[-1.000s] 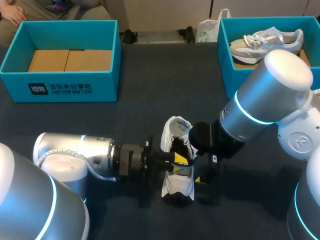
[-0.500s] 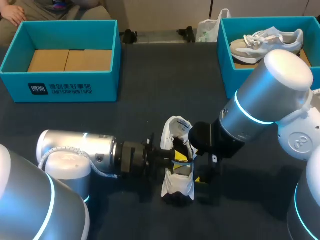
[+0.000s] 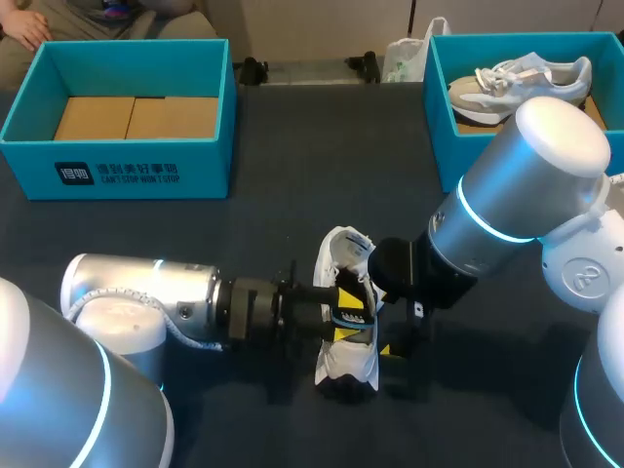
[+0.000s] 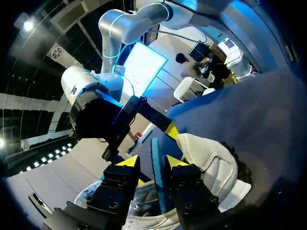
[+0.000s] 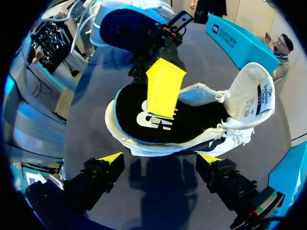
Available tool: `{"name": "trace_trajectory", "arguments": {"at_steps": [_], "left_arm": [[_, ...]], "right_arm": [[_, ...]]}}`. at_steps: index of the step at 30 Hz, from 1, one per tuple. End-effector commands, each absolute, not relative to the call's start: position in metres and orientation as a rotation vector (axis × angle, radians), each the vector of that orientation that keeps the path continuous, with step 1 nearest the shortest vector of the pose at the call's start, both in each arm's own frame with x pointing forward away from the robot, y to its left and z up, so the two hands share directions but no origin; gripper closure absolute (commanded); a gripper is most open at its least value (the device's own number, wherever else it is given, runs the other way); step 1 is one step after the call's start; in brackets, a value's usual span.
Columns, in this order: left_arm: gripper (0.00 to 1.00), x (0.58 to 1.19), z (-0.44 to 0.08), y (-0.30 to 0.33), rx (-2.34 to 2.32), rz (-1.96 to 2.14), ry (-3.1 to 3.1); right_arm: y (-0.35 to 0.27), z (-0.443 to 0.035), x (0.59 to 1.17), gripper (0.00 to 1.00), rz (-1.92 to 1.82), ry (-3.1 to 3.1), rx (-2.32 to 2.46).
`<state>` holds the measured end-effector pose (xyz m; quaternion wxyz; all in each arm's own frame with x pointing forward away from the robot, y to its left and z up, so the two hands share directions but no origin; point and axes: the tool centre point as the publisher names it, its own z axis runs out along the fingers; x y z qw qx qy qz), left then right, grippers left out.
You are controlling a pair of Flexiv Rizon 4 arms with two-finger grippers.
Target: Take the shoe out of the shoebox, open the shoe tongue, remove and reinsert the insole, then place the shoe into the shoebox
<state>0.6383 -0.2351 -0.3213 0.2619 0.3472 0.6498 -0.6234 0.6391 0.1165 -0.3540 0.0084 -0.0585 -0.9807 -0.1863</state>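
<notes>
near: my left tool (image 4: 152, 164) pinched shut on insole (image 5: 192, 122) edge | shoe (image 3: 343, 366) mid-worktop (image 3: 292, 195) at its 3 o'clock, long axis 12–6 | right tool (image 5: 160, 158) wide open, empty, beyond at 3 | I'd draw the insole toward 9

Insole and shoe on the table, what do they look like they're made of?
Insole: likely foam under a matte black fabric top, judging by its blue edge and printed white logo. Shoe: seems soft white textile or synthetic leather, with a padded, floppy tongue that folds back; the exact material is hard to tell.
</notes>
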Motion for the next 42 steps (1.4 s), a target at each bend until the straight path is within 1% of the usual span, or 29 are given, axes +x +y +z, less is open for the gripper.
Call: {"name": "trace_trajectory", "arguments": {"at_steps": [1, 15, 20, 21, 22, 24, 31, 36, 42], "left_arm": [[1.0, 0.635, -0.319, -0.236, 0.955, -1.675, 1.772], [1.0, 0.655, -0.351, -0.24, 0.97, -1.577, 1.852], [1.0, 0.652, -0.341, -0.235, 0.93, -1.613, 1.859], [0.8, 0.65, -0.339, -0.233, 0.931, -1.611, 1.857], [0.68, 0.649, -0.336, -0.232, 0.931, -1.61, 1.855], [0.6, 0.646, -0.331, -0.23, 0.935, -1.609, 1.852], [0.58, 0.639, -0.317, -0.223, 0.961, -1.607, 1.869], [0.55, 0.64, -0.313, -0.217, 1.004, -1.574, 1.908], [0.55, 0.643, -0.309, -0.208, 1.064, -1.523, 1.942]], "right_arm": [[0.116, -0.355, 0.638, 0.0, -0.584, -3.065, -0.183], [0.116, -0.355, 0.638, 0.0, -0.584, -3.065, -0.183], [0.116, -0.355, 0.638, 0.0, -0.584, -3.065, -0.183], [0.116, -0.355, 0.638, 0.0, -0.584, -3.065, -0.183], [0.116, -0.355, 0.638, 0.0, -0.584, -3.065, -0.183], [0.116, -0.355, 0.638, 0.0, -0.584, -3.065, -0.183], [0.116, -0.355, 0.638, 0.0, -0.584, -3.065, -0.183], [0.116, -0.355, 0.638, 0.0, -0.584, -3.065, -0.183], [0.113, -0.351, 0.637, 0.0, -0.596, -3.059, -0.187]]}}
